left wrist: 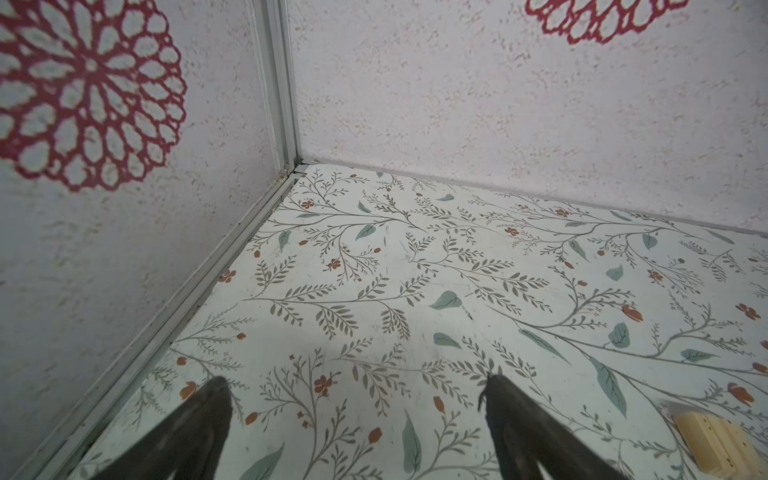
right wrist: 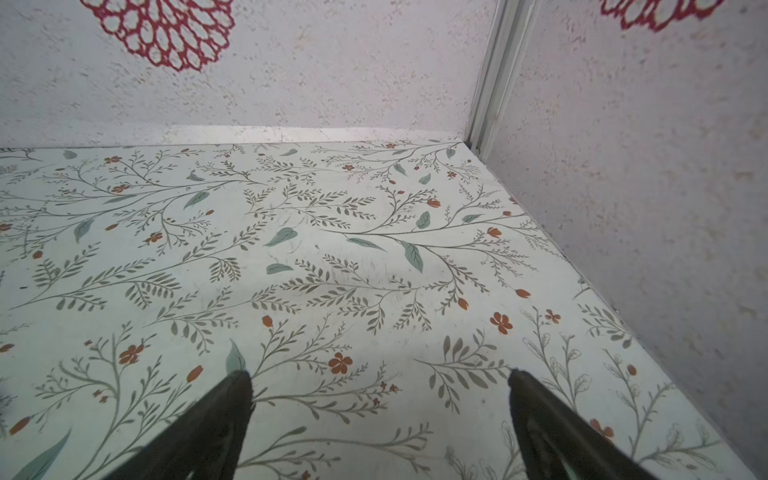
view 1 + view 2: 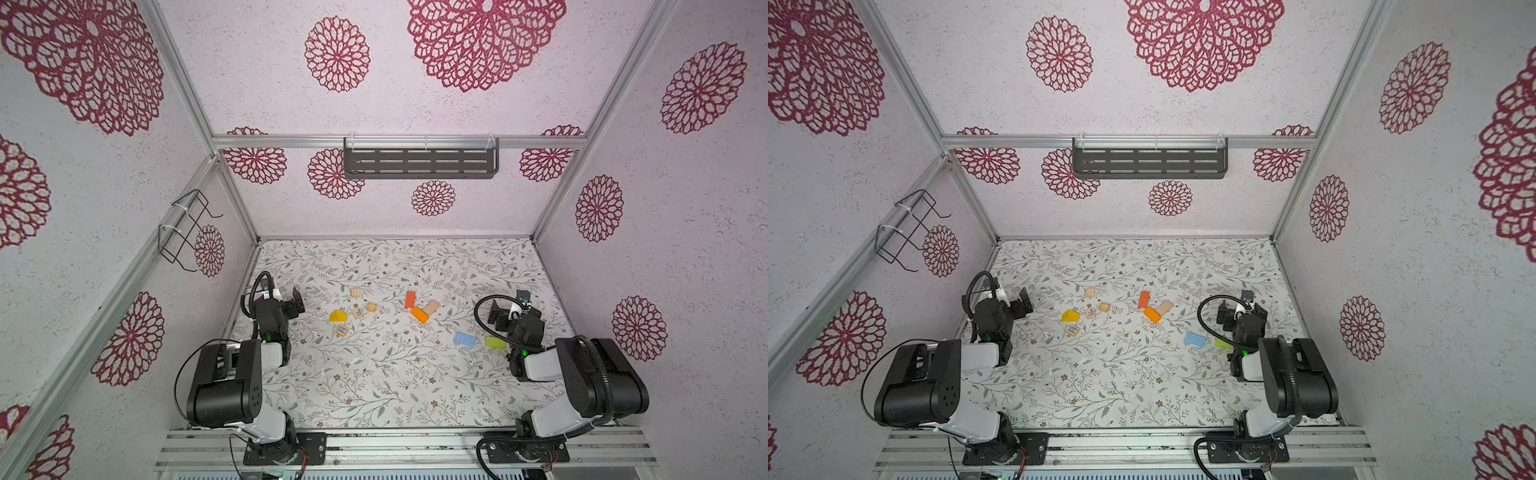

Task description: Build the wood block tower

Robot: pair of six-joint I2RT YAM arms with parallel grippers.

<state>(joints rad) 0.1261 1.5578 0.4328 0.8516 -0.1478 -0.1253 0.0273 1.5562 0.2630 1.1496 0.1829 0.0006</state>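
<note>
Roughly rearward-pointing red-orange block [image 3: 410, 299], flat

Tabletop [image 3: 374, 386]: pale sheet w/ grey-green sprigs, leaves & small rust flowers. Back wall [image 3: 374, 216] rises from tabletop's far edge; white textured paper w/ dark-red lace rosettes. One small rosette [image 3: 433, 198] sits above that edge, near centre. Higher above it: dark slotted metal shelf [image 3: 420, 163], hung by white ties from an alum. crossbar [image 3: 291, 142]. Alum. posts [image 3: 235, 195] stand at tabletop's two far corners; each wrist view shows one meeting the sheet. Black wire rack [image 3: 187, 232] is tied to a slanted rail on the side wall, up & off tabletop's left edge in both top views. Ribbed base rail [image 3: 395, 446] runs along tabletop's near edge.
</note>
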